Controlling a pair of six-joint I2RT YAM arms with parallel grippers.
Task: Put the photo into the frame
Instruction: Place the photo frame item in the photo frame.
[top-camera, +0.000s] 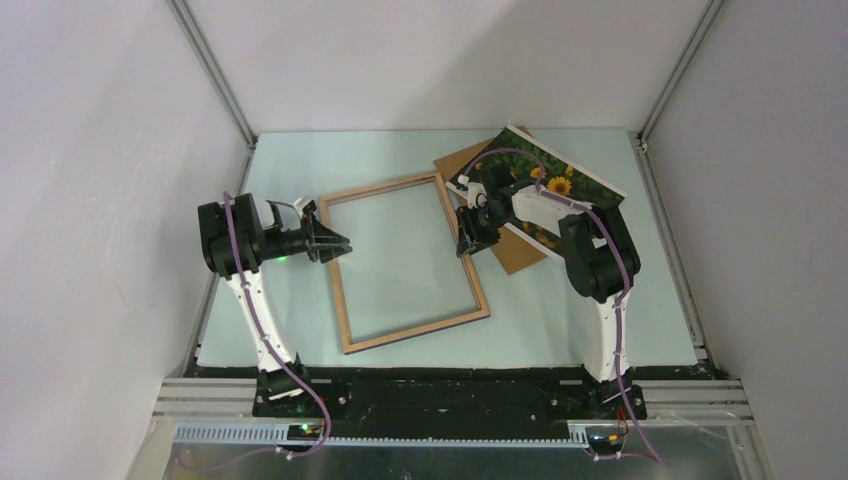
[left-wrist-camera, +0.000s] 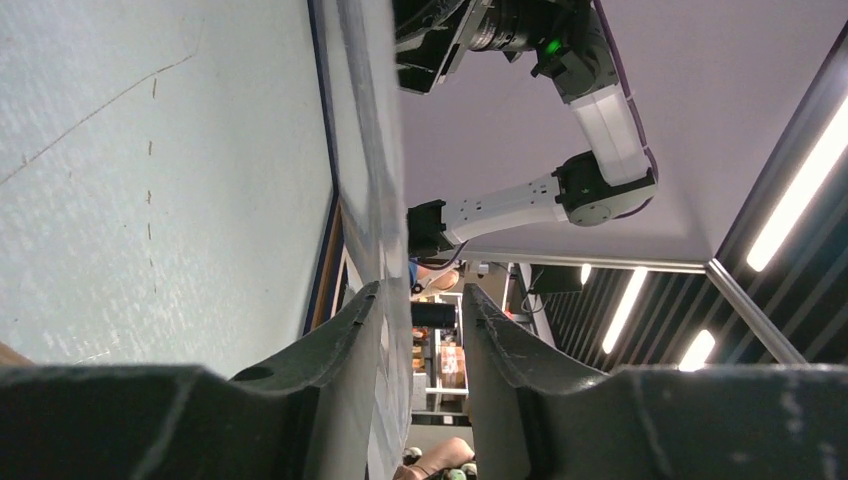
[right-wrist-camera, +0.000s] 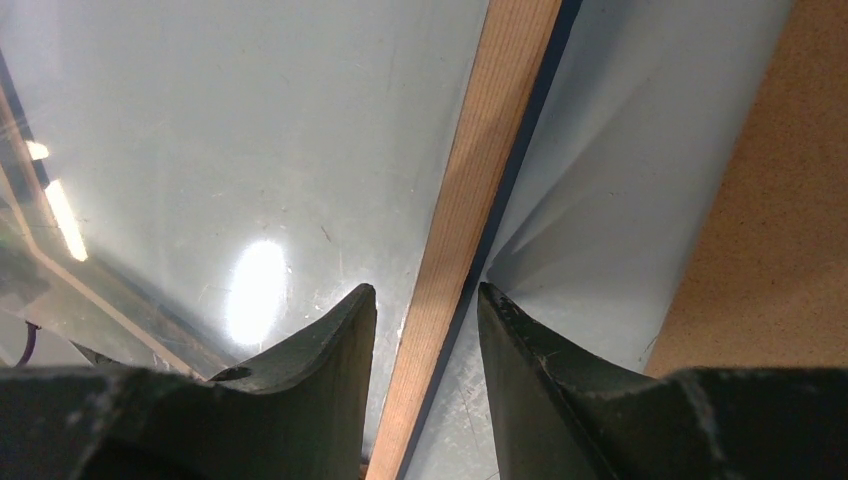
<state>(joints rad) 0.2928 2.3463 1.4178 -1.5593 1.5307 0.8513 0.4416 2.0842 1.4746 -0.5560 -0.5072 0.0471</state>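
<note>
left gripper: parted, astride edge of a clear sheet above left rail of the frame | right gripper: straddles right rail, grip unclear | the photo: lies beyond

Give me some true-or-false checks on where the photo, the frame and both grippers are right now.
1. The photo sits inside the frame. False: it lies at the back right, partly on the brown backing board.
2. The frame lies light wood face up. True.
3. The photo's sunflower side faces up. True.
4. The right gripper is over the photo. False: it straddles the frame's right rail.
5. The left gripper is at the frame's left rail. True.
</note>
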